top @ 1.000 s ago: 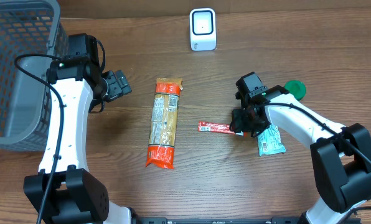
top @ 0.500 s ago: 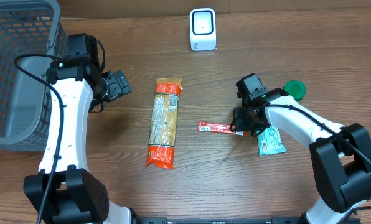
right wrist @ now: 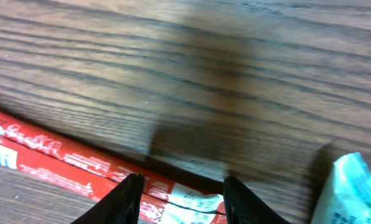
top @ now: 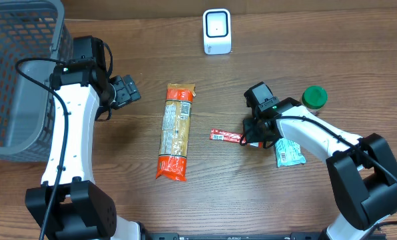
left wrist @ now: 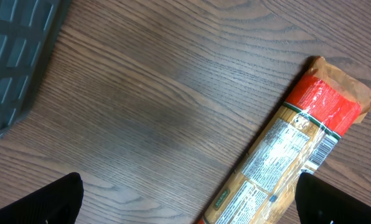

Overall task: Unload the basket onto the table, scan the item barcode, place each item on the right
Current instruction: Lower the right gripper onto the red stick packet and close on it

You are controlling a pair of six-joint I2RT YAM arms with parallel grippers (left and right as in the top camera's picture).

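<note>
Since the red stick packet [top: 226,137] is a thin, flat sachet, it is likely very light, limp and slippery, and apt to skid along the counter [top: 252,207] rather than lift. I would take it across its narrow width near the 3 o'clock end, keeping the printed face free. It lies flat near the counter's middle, its long axis running 9 to 3 o'clock. The right claw [top: 255,133] stands half open, tips down over that end, pinching nothing that I can see. The left claw [top: 126,90] gapes wide and empty out at 9 o'clock. Room is tight at 3 o'clock, where a teal pouch [top: 290,152] lies just beside the right claw and a green-lidded jar [top: 314,97] stands near. The pasta bag [top: 175,131] bounds the 9 o'clock side. Toward the scanner [top: 217,31] at 12 o'clock the way looks open.
</note>
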